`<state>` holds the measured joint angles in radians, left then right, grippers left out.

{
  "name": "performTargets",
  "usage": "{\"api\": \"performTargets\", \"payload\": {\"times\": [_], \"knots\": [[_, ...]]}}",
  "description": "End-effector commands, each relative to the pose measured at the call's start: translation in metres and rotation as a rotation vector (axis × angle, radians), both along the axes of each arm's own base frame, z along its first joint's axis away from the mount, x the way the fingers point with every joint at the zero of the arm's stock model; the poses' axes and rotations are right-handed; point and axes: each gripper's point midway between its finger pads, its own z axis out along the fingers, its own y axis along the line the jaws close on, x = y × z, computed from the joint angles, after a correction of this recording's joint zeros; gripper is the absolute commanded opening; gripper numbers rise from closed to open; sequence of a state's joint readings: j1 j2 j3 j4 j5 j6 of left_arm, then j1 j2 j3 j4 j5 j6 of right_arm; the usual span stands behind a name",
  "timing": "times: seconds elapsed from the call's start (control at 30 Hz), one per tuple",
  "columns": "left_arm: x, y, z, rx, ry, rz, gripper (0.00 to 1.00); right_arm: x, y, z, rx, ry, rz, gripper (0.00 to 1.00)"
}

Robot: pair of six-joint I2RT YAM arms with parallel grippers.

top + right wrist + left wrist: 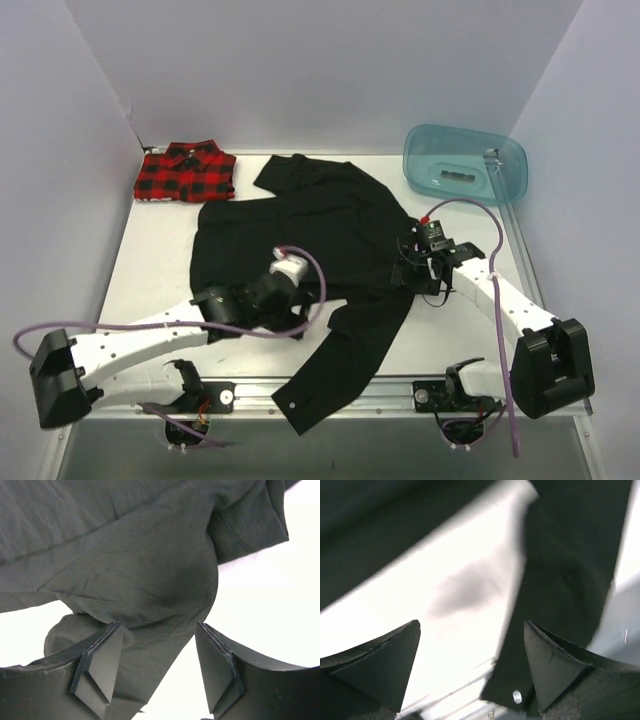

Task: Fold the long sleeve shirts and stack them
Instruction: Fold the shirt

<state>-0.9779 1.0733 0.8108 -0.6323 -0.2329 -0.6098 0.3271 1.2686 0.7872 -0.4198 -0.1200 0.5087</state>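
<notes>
1. The white table (160, 260) has pale walls around it.
2. The black shirt (300, 220) lies open in the middle, with one sleeve reaching the near edge.
3. The plaid shirt (186, 172) sits folded at the far left.
4. The left gripper (471, 625) and right gripper (159, 625) are spread, holding nothing. I think that sleeve needs a low pinch, then a flat fold inward.

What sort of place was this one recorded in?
Probably a lab test cell, not a home: a white table boxed in by plain walls, with a black shirt and plaid shirt laid out.
</notes>
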Motion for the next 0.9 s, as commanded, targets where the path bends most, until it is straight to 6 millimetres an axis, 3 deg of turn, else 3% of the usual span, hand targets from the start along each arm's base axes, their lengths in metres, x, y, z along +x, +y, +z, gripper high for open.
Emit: {"api": "performTargets", "payload": {"times": [0.0,0.13,0.2,0.3,0.47,0.63,0.87], "knots": [[-0.039,-0.038,-0.003,0.056,-0.085,-0.220,0.93,0.000,-0.002,0.009,0.013,-0.038,-0.023,0.60],[-0.080,-0.072,-0.020,0.056,-0.059,-0.409,0.88,-0.003,0.009,0.007,0.056,-0.030,0.022,0.58],[-0.097,-0.087,-0.028,0.059,-0.060,-0.491,0.80,-0.006,0.020,0.007,0.092,-0.025,0.050,0.57],[-0.107,-0.099,-0.041,0.081,-0.058,-0.557,0.73,-0.011,0.026,0.000,0.084,-0.008,0.073,0.56],[-0.078,-0.103,-0.061,0.175,-0.111,-0.478,0.62,-0.015,0.034,-0.008,0.093,0.014,0.084,0.56],[-0.044,-0.104,-0.078,0.218,-0.079,-0.392,0.44,-0.014,0.032,-0.009,0.086,0.012,0.077,0.56],[-0.017,-0.091,-0.106,0.378,-0.062,-0.307,0.36,-0.014,0.029,-0.009,0.074,0.003,0.072,0.56]]}}
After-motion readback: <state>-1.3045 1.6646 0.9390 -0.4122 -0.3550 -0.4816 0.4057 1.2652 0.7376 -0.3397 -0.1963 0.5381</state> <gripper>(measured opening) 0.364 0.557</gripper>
